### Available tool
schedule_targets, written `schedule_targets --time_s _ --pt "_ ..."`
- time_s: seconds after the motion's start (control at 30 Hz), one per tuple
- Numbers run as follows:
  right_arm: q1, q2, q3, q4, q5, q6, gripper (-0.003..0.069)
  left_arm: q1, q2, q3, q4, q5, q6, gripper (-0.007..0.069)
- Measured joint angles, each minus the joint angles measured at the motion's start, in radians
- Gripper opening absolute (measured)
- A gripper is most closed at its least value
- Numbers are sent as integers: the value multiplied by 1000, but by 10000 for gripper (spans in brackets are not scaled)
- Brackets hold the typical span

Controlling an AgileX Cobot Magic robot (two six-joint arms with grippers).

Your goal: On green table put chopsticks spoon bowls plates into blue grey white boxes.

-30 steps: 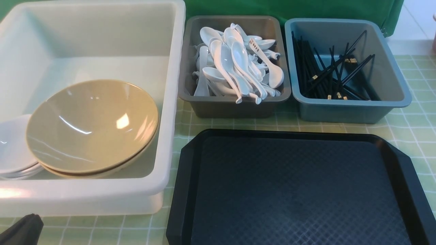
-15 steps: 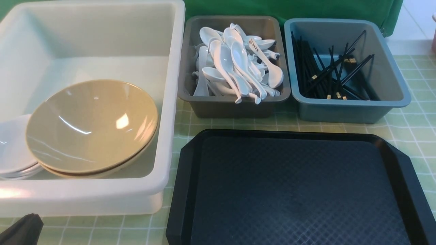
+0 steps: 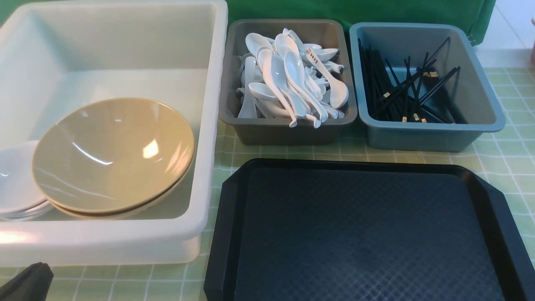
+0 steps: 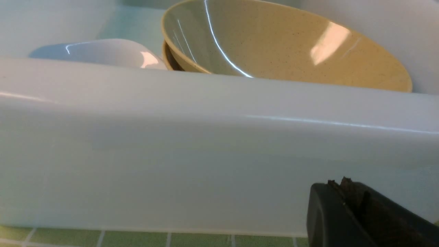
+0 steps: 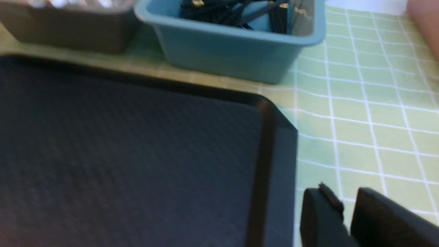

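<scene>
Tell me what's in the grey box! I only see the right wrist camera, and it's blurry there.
Observer: The grey box holds a heap of white spoons; the spoon with dark writing lies on top.
Operator: Where are the bowls?
Observer: The tan bowls sit stacked in the white box, left of the grey one.
Operator: And the little plates?
Observer: The white plates lie beside the bowls in that box.
Operator: What's the other arm doing?
Observer: The left gripper is shut, empty, low outside the white box's near wall.
</scene>
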Motion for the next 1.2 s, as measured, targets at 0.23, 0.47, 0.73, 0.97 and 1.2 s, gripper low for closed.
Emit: schedule_targets --time_s 0.23,0.47,0.73,0.97,1.2 --pt "-47 -145 181 -39 -94 -3 162 0 0 0 0 0 -1 -1" --pt "-60 -154 258 -46 -180 -3 164 0 0 1 0 -1 -3 -1" --pt "-60 -154 262 -46 -197 -3 169 0 0 1 0 -6 -3 -1" --pt "-60 -154 262 -46 -197 -3 171 0 0 1 0 -7 -3 -1" --pt "-60 -154 262 -46 -199 -3 172 0 0 2 0 -7 -4 -1"
